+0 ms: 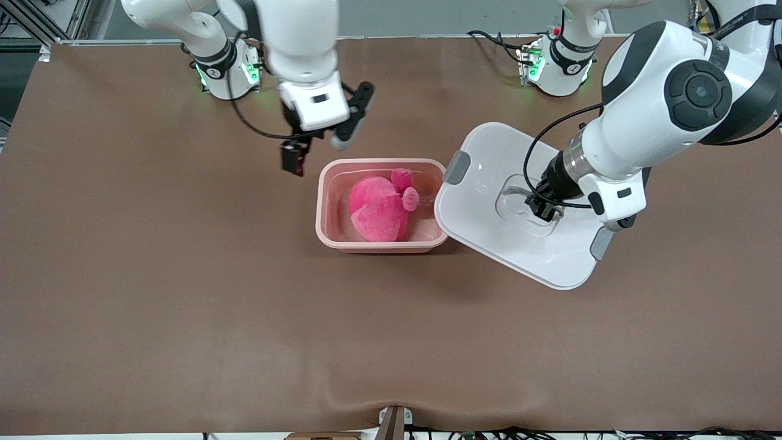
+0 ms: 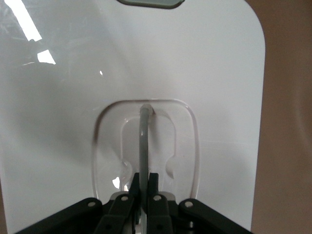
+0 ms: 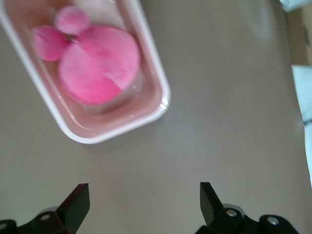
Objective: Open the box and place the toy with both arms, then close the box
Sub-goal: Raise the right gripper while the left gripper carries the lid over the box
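Observation:
The pale pink box (image 1: 327, 229) stands open mid-table with the hot-pink plush toy (image 1: 379, 208) lying inside; both also show in the right wrist view, the box (image 3: 156, 105) and the toy (image 3: 97, 63). The white lid (image 1: 489, 238) with grey clips is tilted beside the box toward the left arm's end, one edge over the box rim. My left gripper (image 1: 545, 206) is shut on the lid's clear handle (image 2: 144, 146). My right gripper (image 1: 324, 146) is open and empty, up over the table beside the box's rim farthest from the front camera; its fingertips (image 3: 78, 200) stand wide apart.
The brown table (image 1: 183, 305) stretches wide around the box. The two arm bases (image 1: 226, 73) stand along the edge farthest from the front camera. A small fixture (image 1: 394, 421) sits at the table's near edge.

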Robot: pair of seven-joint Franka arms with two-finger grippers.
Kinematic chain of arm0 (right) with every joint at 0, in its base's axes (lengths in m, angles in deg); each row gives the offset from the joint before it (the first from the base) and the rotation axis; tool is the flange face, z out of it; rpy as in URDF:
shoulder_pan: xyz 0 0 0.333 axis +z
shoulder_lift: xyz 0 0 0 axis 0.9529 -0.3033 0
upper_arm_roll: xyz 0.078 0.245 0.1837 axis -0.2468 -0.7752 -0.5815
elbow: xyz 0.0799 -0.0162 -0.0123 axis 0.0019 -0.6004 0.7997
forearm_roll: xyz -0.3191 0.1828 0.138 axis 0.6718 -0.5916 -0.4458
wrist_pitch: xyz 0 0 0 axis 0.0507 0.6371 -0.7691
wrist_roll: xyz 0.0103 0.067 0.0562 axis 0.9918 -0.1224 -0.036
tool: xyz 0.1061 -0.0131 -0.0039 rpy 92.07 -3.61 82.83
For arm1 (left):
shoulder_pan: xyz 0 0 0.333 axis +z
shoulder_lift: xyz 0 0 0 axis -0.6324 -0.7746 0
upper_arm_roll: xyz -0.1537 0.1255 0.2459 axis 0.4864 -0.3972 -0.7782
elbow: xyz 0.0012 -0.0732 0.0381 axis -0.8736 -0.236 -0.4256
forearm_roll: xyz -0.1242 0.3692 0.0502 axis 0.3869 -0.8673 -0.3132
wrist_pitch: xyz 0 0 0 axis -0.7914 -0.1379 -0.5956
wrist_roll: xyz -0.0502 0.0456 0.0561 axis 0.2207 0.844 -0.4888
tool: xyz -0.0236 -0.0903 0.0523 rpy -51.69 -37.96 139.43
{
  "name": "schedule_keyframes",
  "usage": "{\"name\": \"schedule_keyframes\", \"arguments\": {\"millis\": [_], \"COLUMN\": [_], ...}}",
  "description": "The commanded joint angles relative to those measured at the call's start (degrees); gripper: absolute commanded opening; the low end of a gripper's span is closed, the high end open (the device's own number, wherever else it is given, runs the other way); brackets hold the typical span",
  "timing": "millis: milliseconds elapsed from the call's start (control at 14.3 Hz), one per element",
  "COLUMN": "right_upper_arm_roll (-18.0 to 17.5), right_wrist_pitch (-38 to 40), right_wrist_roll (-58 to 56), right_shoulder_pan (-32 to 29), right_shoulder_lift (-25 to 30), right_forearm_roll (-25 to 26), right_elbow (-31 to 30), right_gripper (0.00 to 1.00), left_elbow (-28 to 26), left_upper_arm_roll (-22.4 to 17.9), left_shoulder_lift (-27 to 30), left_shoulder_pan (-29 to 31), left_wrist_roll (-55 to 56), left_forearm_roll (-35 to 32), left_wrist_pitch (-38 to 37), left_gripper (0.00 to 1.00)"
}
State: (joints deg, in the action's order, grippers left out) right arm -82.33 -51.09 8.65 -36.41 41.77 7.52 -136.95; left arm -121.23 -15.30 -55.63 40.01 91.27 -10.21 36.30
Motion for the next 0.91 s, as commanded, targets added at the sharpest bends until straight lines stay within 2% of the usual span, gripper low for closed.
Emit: {"name": "schedule_keyframes", "arguments": {"millis": [0,280,491,631,841], "right_upper_arm_roll": [-0.9,-0.8,-0.6,-0.5,1.5], "right_wrist_pitch": [0.6,0.6,0.8,2.9,4.8], "right_wrist_roll": [0.5,0.5,1.7,2.0,2.9], "right_shoulder_pan": [-8.9,-18.2,-24.9,-28.2,-30.0], "right_shoulder_lift": [2.5,4.5,6.2,7.0,7.5], "right_forearm_roll": [-4.8,-5.3,-5.3,-5.2,-5.4], "right_elbow": [-0.9,-1.2,-1.4,-1.3,-1.4], "right_gripper": [1.00,1.00,1.00,1.00,1.00], "left_elbow": [-0.1,-0.1,-0.1,-0.1,-0.1], "left_upper_arm_roll": [0.1,0.0,0.0,0.0,-0.1], "left_shoulder_lift": [0.8,-0.1,-1.3,-2.8,-5.0], "left_shoulder_pan": [-1.3,-5.2,-9.2,-12.6,-17.5], "left_wrist_roll": [3.3,10.3,18.1,24.6,33.3], "left_forearm_roll": [0.4,-0.1,-3.3,-5.2,-8.6], "left_wrist_pitch": [0.9,3.7,6.3,8.5,10.7], "left_gripper": [0.00,0.00,0.00,0.00,0.00]}}
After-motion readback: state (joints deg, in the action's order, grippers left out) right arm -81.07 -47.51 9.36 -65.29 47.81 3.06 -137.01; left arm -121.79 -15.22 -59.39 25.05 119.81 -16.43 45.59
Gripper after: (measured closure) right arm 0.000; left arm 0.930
